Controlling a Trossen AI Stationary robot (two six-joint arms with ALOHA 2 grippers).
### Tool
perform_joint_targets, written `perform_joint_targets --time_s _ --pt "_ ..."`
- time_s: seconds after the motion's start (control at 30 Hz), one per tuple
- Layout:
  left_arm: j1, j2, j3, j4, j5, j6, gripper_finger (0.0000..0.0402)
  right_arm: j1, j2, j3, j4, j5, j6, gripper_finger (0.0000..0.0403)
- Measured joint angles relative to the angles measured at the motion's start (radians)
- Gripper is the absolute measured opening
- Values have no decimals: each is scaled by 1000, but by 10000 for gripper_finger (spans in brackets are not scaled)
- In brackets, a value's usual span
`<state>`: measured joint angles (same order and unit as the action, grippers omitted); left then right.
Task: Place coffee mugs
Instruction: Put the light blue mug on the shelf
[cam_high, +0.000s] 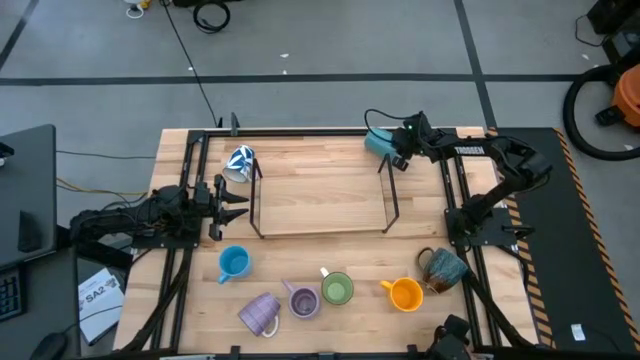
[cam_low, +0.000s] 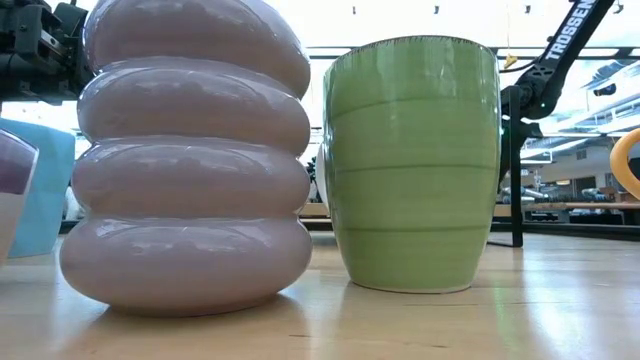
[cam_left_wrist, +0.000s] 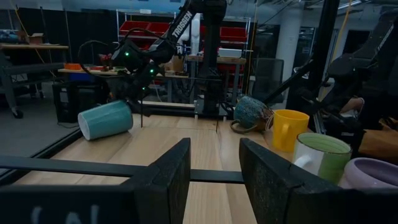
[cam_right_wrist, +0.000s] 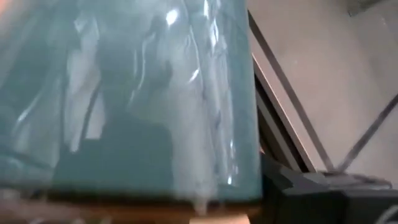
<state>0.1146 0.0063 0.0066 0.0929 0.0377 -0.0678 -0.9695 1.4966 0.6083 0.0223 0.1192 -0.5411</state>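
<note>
My right gripper (cam_high: 400, 142) is closing on the pale teal mug (cam_high: 379, 143) at the far right corner of the black wire rack (cam_high: 322, 232). The mug also shows in the left wrist view (cam_left_wrist: 106, 120) and fills the right wrist view (cam_right_wrist: 124, 93). My left gripper (cam_high: 237, 198) is open and empty at the rack's left side; its fingers (cam_left_wrist: 171, 177) point along the table. The white mug with blue pattern (cam_high: 240, 162) sits tilted at the rack's far left corner. The other mugs stand near the table's front edge. My right gripper is closing on the pale teal mug at its closed end (cam_left_wrist: 127, 106), coming slanting down from the table's right; the gripper itself hides the place of contact. The mug lies on its side, mouth (cam_left_wrist: 85, 126) toward the table's left, resting on the table.
A row near the front edge holds the bright blue mug (cam_high: 233, 263), a ribbed lilac mug (cam_high: 260, 314), a second lilac mug (cam_high: 302, 300), the green mug (cam_high: 337, 289), the orange mug (cam_high: 405, 294) and the dark brown-teal mug (cam_high: 445, 268). Bare wood lies inside the rack.
</note>
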Motion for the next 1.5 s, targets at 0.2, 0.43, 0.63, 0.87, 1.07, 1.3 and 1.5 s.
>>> perform_joint_targets --time_s 0.2,0.43,0.63,0.87,1.07,1.3,1.5 --pt "0 0 0 0 0 0 144 0 -1 2 11 -40 23 72" --pt "0 0 0 -1 0 0 144 1 -36 -1 3 -48 78 54" --pt "0 0 0 0 0 0 144 0 -93 -5 -33 -88 72 46" --pt "0 0 0 -1 0 0 144 5 -158 -5 -137 -138 101 44" --pt "0 0 0 -1 0 0 144 12 -229 -5 -204 -147 125 42" --pt "0 0 0 -1 0 0 144 12 -314 -5 -249 -146 130 29" --pt "0 0 0 0 0 0 144 12 -371 -4 -302 -160 149 29"
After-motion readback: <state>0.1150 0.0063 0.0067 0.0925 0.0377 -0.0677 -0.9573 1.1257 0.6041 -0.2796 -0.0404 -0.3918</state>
